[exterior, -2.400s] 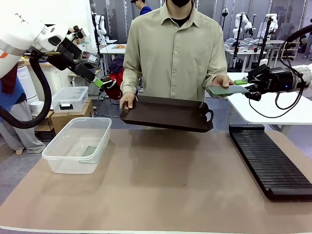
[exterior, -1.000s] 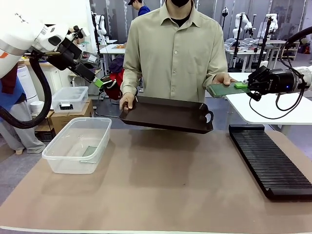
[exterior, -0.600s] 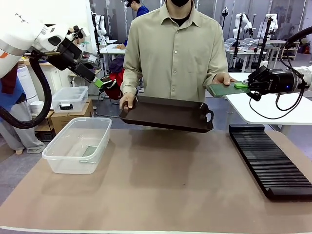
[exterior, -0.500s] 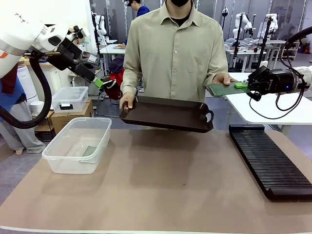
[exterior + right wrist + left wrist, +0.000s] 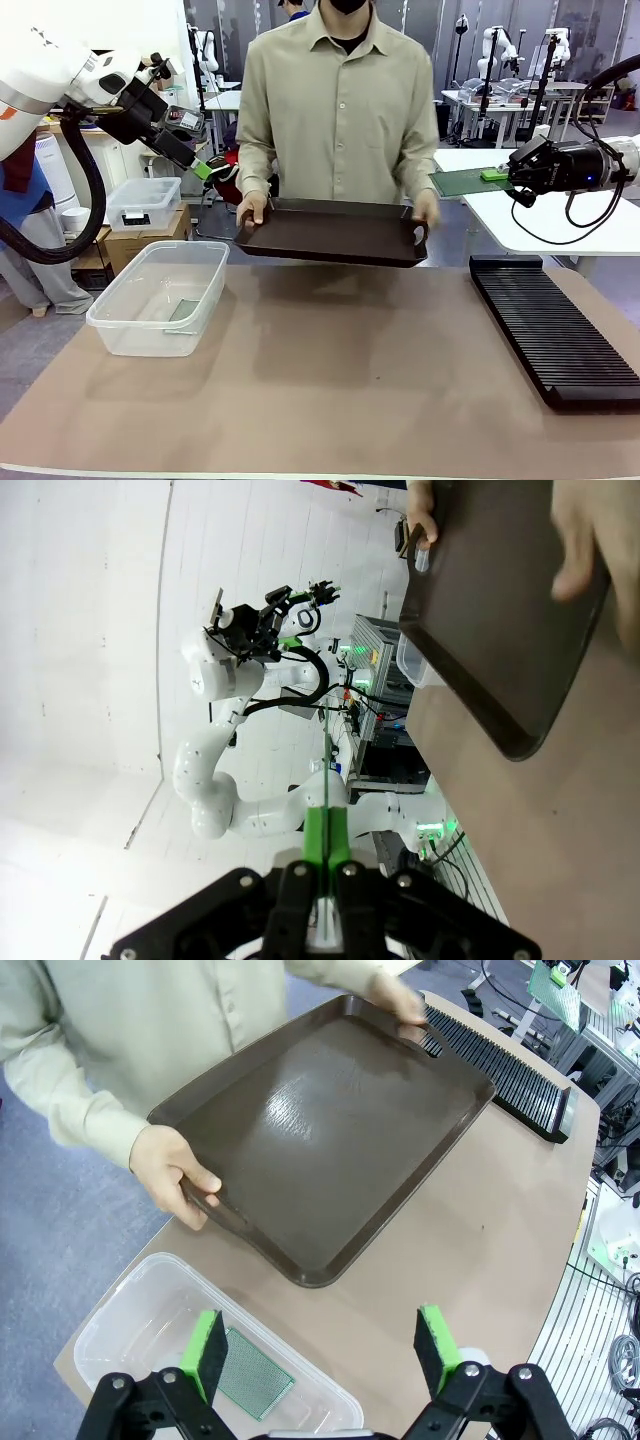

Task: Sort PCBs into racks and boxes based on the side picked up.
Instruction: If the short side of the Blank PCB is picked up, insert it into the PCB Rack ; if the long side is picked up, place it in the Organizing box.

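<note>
Board (image 5: pixel 462 183) is hanging flat at far right, pinched by the right gripper (image 5: pixel 497 176) up beyond the far end of the rack (image 5: pixel 550 330), while the left gripper (image 5: pixel 322 1350) is hovering wide open over the left tub (image 5: pixel 100 318).

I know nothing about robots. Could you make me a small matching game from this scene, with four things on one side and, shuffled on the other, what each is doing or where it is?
Things:
1. brown tray
2. black slotted rack
3. left gripper
4. right gripper

States:
A. shut on a green circuit board
B. lying on the table, on the robot's right
C. open, holding nothing
D. held up by the person with both hands

Pairs: 1-D, 2-B, 3-C, 4-A.
</note>
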Controlling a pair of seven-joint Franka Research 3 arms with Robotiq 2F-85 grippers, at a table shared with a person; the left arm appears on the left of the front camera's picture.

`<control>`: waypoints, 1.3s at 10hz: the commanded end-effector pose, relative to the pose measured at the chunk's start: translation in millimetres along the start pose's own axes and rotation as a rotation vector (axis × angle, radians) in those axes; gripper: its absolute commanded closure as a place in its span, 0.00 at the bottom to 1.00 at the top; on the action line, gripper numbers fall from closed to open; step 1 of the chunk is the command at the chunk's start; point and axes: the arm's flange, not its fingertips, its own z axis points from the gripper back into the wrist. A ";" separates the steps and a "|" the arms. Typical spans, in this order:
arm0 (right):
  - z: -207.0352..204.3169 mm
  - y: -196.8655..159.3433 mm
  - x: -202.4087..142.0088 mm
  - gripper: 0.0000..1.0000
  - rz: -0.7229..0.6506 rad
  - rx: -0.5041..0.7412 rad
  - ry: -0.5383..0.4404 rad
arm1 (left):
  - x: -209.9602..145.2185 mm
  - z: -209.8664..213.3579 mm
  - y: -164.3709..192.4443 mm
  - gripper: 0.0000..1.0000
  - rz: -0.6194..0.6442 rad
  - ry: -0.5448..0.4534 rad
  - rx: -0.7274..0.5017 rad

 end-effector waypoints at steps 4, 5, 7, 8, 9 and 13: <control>-0.3 -0.4 -0.6 1.00 0.013 0.003 0.002 | 0.8 0.1 1.1 0.00 -0.001 0.000 0.002; -0.3 -0.4 -0.6 1.00 0.013 0.003 0.002 | 0.8 0.1 1.1 0.00 -0.001 0.000 0.002; -0.3 -0.4 -0.6 1.00 0.013 0.003 0.002 | 0.8 0.1 1.1 0.00 -0.001 0.000 0.002; 0.0 0.0 0.0 0.98 0.000 0.000 0.000 | 0.8 0.1 1.1 0.00 -0.001 0.000 0.002; 7.7 7.7 -4.4 0.98 0.040 0.007 -0.002 | 0.8 0.1 1.1 0.00 -0.001 0.000 0.002; 59.6 22.4 -15.8 0.98 0.396 -0.039 0.002 | 0.8 0.1 1.1 0.00 -0.001 0.000 0.002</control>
